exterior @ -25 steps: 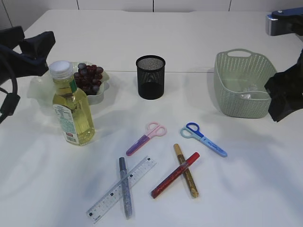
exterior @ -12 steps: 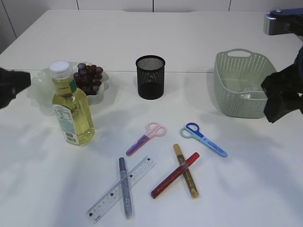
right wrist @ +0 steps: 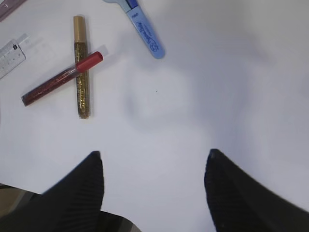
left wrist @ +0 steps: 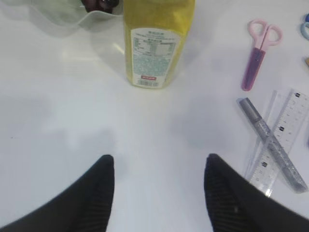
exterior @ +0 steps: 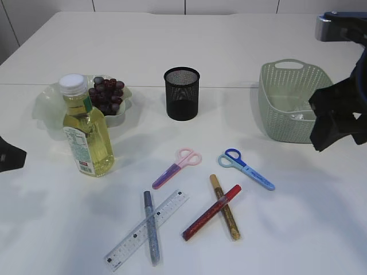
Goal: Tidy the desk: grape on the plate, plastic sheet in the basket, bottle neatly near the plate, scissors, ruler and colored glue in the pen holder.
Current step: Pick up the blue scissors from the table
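Both sets of jaws stand open over the white bench with nothing between them: the left gripper hangs in front of the bottle, the right gripper well to the right of the crossed red glue and gold glue. Grapes lie on the plate behind the bottle. The basket holds something clear (probably the plastic sheet). Pink scissors, blue scissors, ruler and silver glue lie in front of the pen holder.

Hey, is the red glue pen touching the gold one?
Touching. In the right wrist view the red glue pen lies across the gold glue pen, overlapping it near its cap; the exterior view shows the same cross.
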Tool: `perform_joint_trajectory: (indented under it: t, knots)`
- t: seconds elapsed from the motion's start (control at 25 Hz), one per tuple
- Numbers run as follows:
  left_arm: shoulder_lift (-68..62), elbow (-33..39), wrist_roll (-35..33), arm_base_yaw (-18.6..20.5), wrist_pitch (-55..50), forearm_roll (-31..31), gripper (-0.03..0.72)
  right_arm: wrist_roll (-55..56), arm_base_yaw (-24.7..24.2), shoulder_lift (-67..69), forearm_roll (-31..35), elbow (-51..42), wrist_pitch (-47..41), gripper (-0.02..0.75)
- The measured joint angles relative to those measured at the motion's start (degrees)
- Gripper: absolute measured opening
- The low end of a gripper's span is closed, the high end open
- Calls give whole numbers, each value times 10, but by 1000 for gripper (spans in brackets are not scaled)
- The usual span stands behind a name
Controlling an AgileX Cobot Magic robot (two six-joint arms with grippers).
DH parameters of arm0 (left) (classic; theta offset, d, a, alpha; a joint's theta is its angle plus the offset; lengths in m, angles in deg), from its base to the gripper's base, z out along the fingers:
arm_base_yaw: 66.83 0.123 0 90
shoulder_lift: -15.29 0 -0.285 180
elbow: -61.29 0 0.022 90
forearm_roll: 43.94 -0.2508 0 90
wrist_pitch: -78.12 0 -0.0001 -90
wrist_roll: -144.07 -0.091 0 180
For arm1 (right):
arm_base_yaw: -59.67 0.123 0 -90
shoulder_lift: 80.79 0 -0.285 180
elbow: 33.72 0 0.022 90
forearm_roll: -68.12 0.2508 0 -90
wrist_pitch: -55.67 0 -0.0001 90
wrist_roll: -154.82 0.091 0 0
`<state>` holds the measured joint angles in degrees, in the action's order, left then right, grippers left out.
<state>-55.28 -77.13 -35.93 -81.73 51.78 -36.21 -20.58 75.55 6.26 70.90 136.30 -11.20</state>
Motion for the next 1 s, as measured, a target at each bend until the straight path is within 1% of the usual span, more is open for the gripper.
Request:
perform_joint_trajectory:
  t: [0.08,0.2,0.28,0.4,0.6,0.76,0.88,1.0]
  knots:
    - [-14,-15,0,20,-11,8,432,0,0,0,2,0,-1,511]
    - [-48,-40,0,53,-49,38,432,0,0,0,3,0,2,508]
    - [-73,-56,0,62,-82,46,432,-1,0,1,4,0,8,500]
    - [-103,-70,0,67,-131,48,432,-8,0,25,4,17,10,496]
    - [-109,-70,0,67,-151,50,431,-31,5,107,4,85,10,493]
    - [-109,-70,0,67,-164,48,421,-46,29,187,-3,157,10,492]
    - [-109,-71,0,67,-187,45,417,-57,47,250,-28,210,9,492]
    - [-109,-71,0,67,-208,36,417,-88,60,315,-39,259,-5,491]
